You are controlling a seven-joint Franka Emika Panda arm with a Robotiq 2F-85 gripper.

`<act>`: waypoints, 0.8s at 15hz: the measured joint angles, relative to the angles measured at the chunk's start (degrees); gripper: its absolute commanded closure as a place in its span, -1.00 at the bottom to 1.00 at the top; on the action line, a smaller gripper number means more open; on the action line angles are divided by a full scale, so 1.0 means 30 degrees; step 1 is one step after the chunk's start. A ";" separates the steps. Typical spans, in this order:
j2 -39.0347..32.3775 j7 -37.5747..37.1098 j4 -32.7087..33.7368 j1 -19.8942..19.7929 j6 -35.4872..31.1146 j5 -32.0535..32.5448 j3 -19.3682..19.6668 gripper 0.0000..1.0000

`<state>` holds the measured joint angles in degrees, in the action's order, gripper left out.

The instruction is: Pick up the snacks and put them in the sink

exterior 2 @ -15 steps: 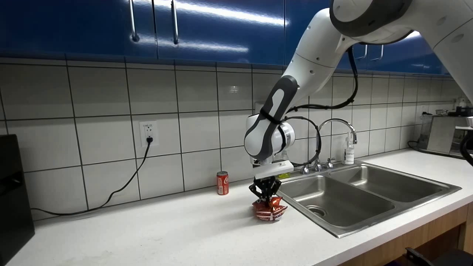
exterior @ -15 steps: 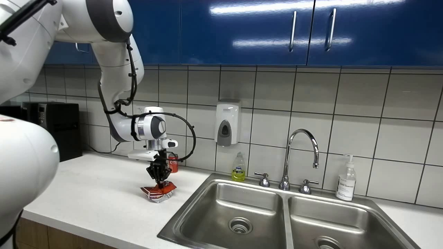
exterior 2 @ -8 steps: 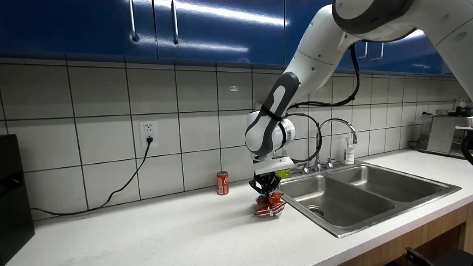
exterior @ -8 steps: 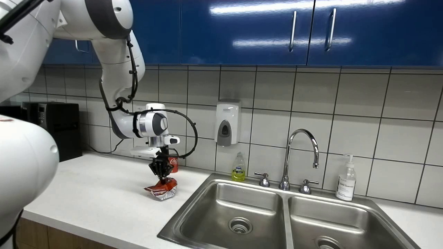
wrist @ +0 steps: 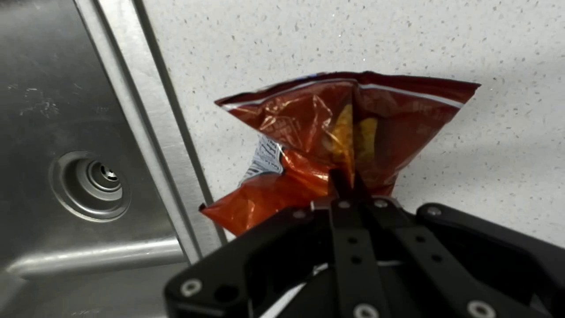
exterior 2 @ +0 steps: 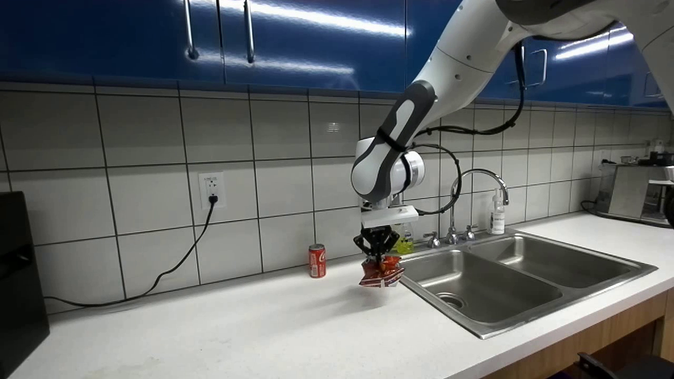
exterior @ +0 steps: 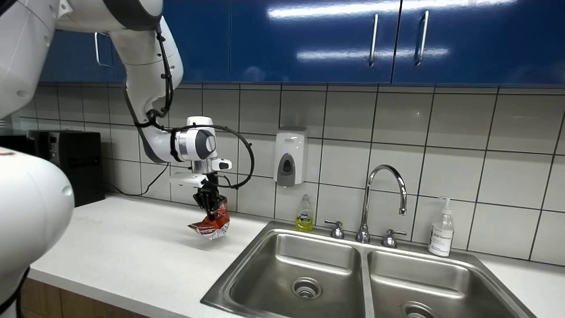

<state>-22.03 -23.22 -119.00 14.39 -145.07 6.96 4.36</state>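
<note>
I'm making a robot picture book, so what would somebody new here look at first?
Probably the big white robot arm, which hangs in front of shiny blue cupboards in both exterior views. Next, the crinkly red snack packet, pinched in the black claw over the white counter. Set into that counter is the steel double sink, with a tall curved faucet at its back.

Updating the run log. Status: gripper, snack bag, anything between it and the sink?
Gripper shut on snack bag. Bag held above counter, not yet over sink. No obstacle seen between bag and sink.
</note>
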 measured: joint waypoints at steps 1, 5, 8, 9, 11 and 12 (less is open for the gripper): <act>0.0144 0.0003 -0.0127 -0.0144 0.0000 -0.0052 0.0000 1.00; 0.0497 0.0041 -0.0597 -0.1165 -0.0139 -0.0195 0.0029 1.00; 0.0756 0.0383 -0.0837 -0.2399 -0.0369 -0.0416 0.0295 1.00; 0.0848 0.0576 -0.0881 -0.2869 -0.0436 -0.0581 0.0429 1.00; 0.0969 0.1075 -0.0923 -0.3828 -0.0627 -0.1056 0.0743 1.00; 0.0991 0.1347 -0.0926 -0.4292 -0.0760 -0.1294 0.0897 1.00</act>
<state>-19.06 -19.18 -121.78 1.51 -147.35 3.08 7.05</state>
